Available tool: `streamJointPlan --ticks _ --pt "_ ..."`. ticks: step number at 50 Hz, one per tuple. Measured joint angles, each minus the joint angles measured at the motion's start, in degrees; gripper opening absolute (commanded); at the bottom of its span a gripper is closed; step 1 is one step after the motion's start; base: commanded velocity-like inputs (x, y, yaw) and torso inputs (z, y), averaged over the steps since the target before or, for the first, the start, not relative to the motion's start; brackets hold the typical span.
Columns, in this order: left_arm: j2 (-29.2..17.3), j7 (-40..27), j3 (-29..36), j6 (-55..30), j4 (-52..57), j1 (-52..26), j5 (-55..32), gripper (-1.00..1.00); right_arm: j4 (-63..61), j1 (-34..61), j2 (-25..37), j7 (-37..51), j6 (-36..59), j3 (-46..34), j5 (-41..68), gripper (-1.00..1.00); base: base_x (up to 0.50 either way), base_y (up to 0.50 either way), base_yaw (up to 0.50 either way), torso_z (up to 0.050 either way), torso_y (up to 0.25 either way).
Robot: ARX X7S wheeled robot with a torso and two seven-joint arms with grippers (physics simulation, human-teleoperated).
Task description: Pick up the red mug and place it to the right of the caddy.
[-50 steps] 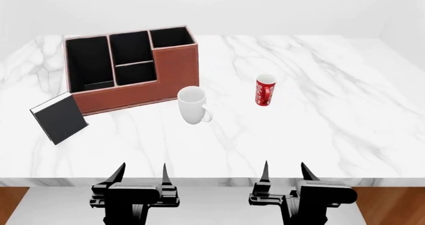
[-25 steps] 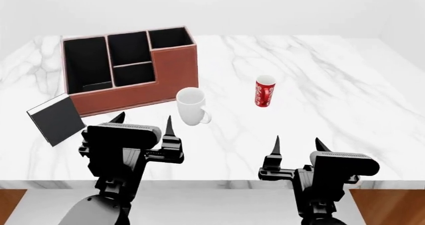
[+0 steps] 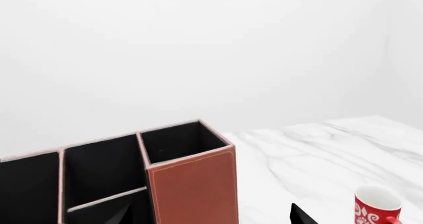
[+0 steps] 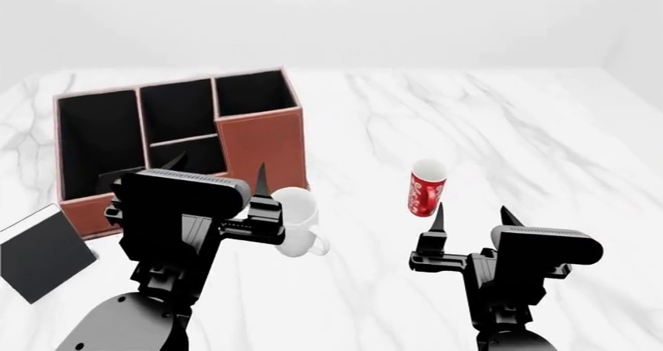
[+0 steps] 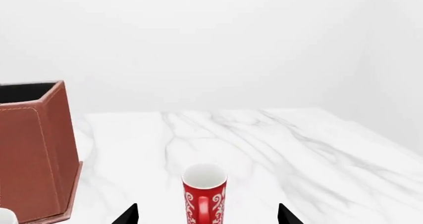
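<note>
Head view: red mug (image 4: 426, 187) upright on the marble table (image 4: 539, 133), right of the caddy (image 4: 176, 145), just beyond the right gripper (image 4: 473, 217). Both grippers' jaws apart, empty. Left gripper (image 4: 217, 182) over a white mug (image 4: 295, 220).
Left wrist view: caddy ahead, red mug (image 3: 377, 208) off to one side.
Right wrist view: red mug (image 5: 204, 193) centred between the two fingertips (image 5: 128, 215), handle facing the camera, not touched.

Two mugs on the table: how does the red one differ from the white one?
The red mug is slimmer, red with a white pattern; the white mug is wider and plain. The red mug stands in open table, ahead of the right gripper; the white mug sits near the caddy, partly hidden behind the left gripper. Both stand upright, ungrasped.
</note>
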Motion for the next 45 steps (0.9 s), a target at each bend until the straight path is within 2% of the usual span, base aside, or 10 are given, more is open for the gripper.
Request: streamJointPlan --ticks 36,45 --pt "-1.18 -1.48 -0.29 -2.55 2.9 -1.02 -1.72 1.0 1.09 0.1 1.03 1.37 -1.29 -1.17 0.35 1.0 0.5 0.0 0.0 0.0 0.001" --pt "-1.42 -1.79 -0.45 -2.54 3.08 -0.95 -2.08 1.0 1.05 -0.23 1.16 1.21 -2.23 -1.07 1.24 1.0 0.02 0.0 0.0 0.0 0.001"
